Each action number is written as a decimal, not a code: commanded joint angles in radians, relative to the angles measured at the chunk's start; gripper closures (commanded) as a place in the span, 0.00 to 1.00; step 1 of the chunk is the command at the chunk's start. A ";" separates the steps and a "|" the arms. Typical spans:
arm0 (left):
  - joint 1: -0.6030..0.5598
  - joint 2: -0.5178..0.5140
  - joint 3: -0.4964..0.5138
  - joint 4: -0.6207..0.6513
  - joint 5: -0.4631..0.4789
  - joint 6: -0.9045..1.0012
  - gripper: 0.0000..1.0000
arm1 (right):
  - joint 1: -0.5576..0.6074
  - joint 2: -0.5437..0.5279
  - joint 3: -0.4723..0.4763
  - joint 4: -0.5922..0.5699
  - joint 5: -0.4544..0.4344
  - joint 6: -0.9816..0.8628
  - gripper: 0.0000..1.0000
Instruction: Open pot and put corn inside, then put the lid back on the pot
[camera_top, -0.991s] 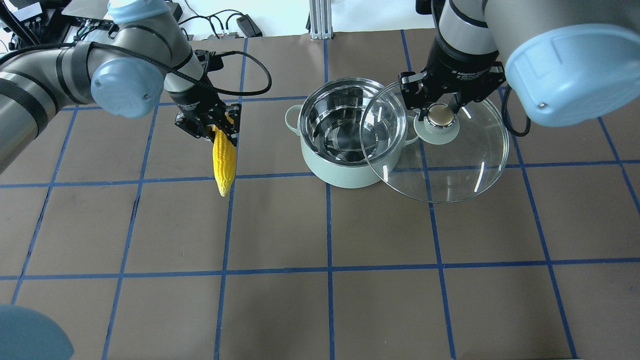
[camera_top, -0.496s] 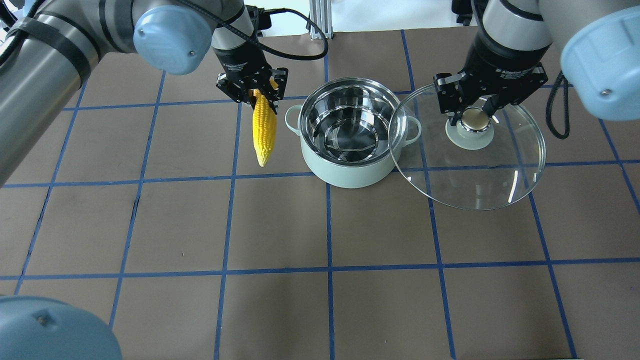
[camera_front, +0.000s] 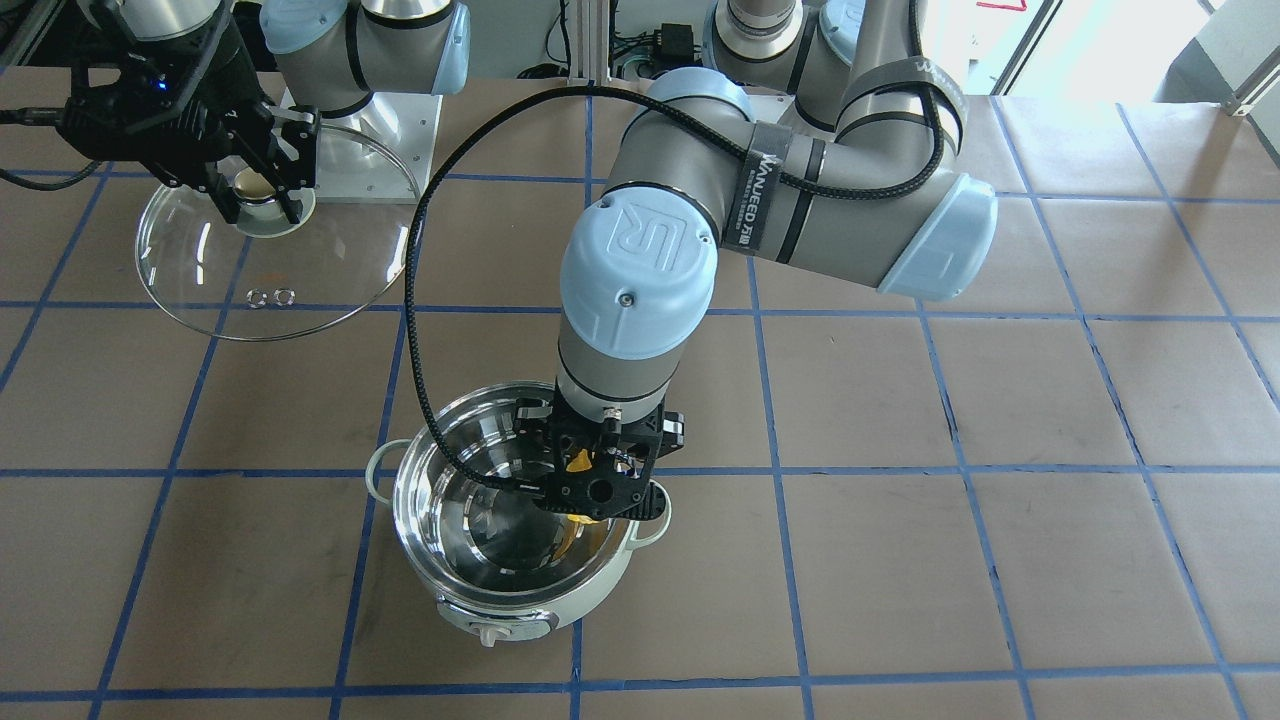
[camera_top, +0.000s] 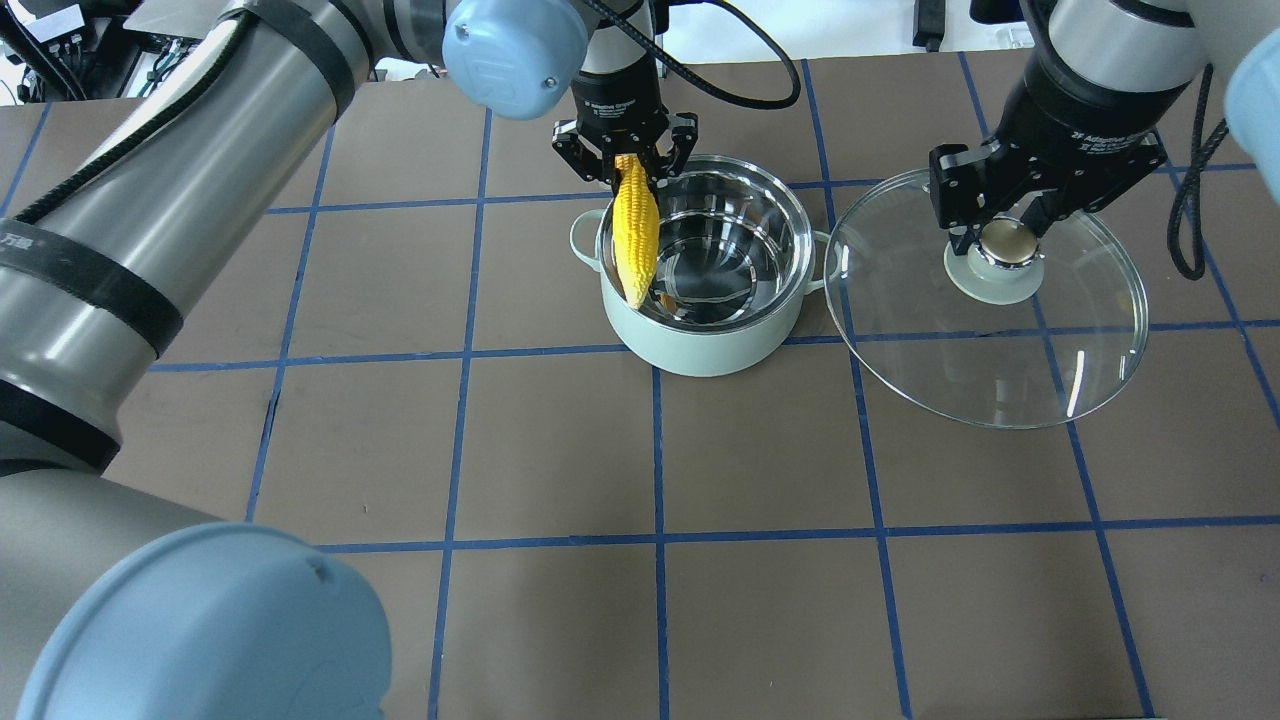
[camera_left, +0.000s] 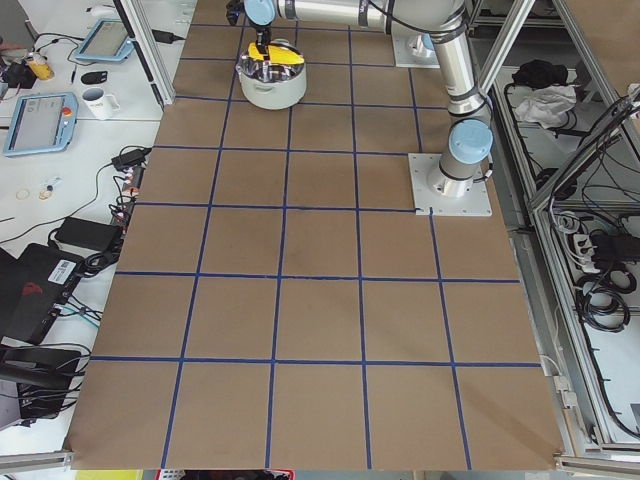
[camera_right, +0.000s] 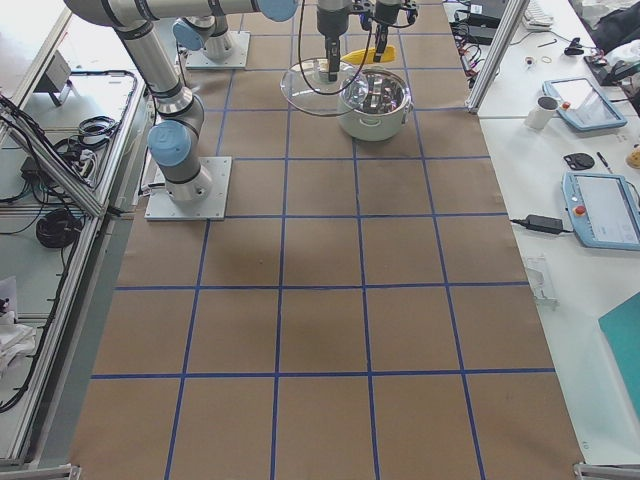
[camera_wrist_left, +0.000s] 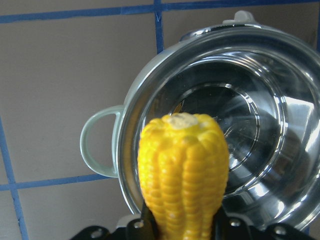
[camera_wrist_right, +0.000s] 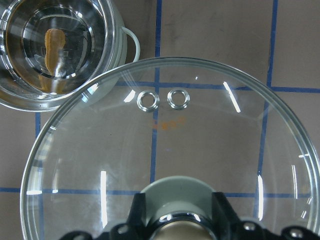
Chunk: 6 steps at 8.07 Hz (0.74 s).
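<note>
The left gripper (camera_top: 637, 168), clamped on the thick end of a stiff, likely light corn ear (camera_top: 636, 235), holds it roughly level above the open pot (camera_top: 700, 350) at its 9 o'clock rim, while the right gripper (camera_top: 1008, 238) pinches the knob (camera_top: 1009, 246) of the fragile glass lid (camera_top: 1000, 370) at 3 o'clock.

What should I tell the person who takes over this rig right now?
Left tool: shut on the corn, which is held roughly level over the open pot, near its left rim.
Right tool: shut on the lid by its knob, held to the right of the pot, off it.
Done: pot opened, corn picked up.
To do: release the corn into the pot, then put the lid back on.
</note>
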 joint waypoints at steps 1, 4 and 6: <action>-0.031 -0.055 0.018 0.024 -0.033 -0.034 1.00 | -0.002 0.000 0.003 0.002 0.003 -0.007 0.62; -0.052 -0.090 0.010 0.169 -0.034 -0.035 1.00 | -0.004 0.007 0.003 -0.010 0.003 -0.021 0.61; -0.054 -0.098 0.009 0.265 -0.035 -0.038 0.95 | -0.005 0.007 0.003 -0.006 0.003 -0.021 0.61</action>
